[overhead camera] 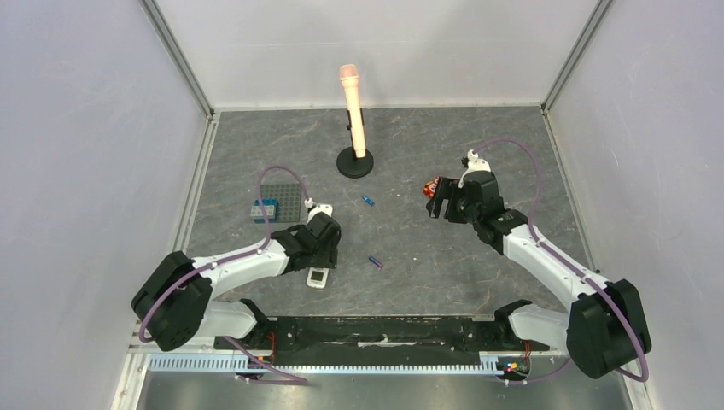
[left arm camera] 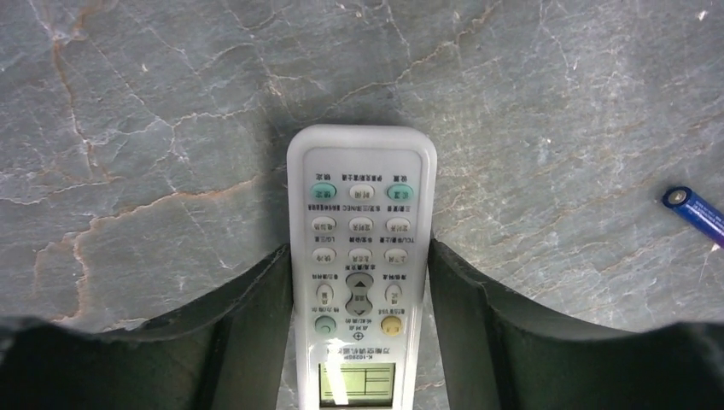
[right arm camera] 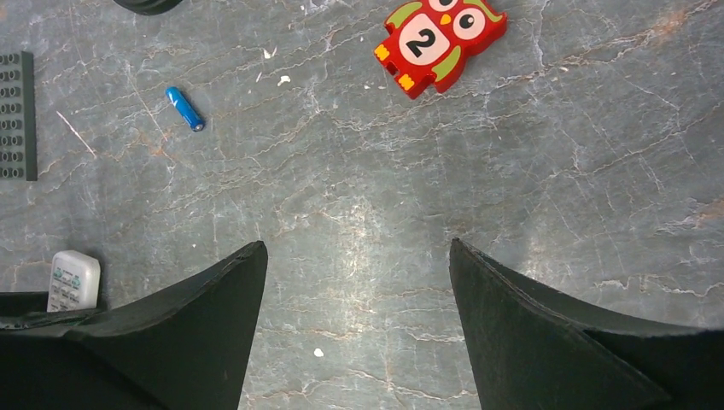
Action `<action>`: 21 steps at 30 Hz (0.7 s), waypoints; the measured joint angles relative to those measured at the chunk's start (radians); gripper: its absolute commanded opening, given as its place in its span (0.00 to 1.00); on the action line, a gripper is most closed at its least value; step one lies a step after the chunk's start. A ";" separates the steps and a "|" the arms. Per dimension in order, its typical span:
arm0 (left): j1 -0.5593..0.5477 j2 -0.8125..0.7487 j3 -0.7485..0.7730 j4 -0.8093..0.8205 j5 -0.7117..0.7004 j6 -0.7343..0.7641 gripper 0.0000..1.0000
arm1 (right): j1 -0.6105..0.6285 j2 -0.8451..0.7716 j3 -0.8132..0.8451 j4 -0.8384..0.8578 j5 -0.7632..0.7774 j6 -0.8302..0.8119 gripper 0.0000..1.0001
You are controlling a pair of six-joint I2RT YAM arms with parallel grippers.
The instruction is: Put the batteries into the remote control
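– Fingers (left arm camera: pixel 248 325) of the left gripper (left arm camera: pixel 360 256) sit right along both long sides of the remote control (left arm camera: pixel 362 188), see? It lies flat, buttons up, at the near left of the table (overhead camera: pixel 427 256).
– Clamped on it?
– Can't tell. They're touching it or very nearly. One of the batteries (overhead camera: pixel 376 261) lies loose just right of that gripper, and the other battery (overhead camera: pixel 368 201) is farther off, mid-table.
– And the right gripper (right arm camera: pixel 359 248)?
– Jaws wide apart, hanging above the table on the right. A red owl block (right arm camera: pixel 440 38) lies just beyond it.
– Over on the left?
– A grey studded plate (overhead camera: pixel 286 198) with a blue brick (overhead camera: pixel 265 209) on it, beyond the left arm.
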 measured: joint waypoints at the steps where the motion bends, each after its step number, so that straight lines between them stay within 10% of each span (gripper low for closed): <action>1: 0.000 0.006 0.004 0.000 -0.008 0.000 0.49 | 0.000 -0.001 -0.001 0.000 -0.001 0.000 0.81; 7: -0.028 0.030 0.034 0.000 -0.018 0.022 0.07 | 0.000 -0.011 -0.003 0.001 -0.029 -0.001 0.82; 21: -0.147 -0.030 0.097 0.212 0.219 0.299 0.02 | 0.052 -0.010 -0.073 0.176 -0.498 0.027 0.84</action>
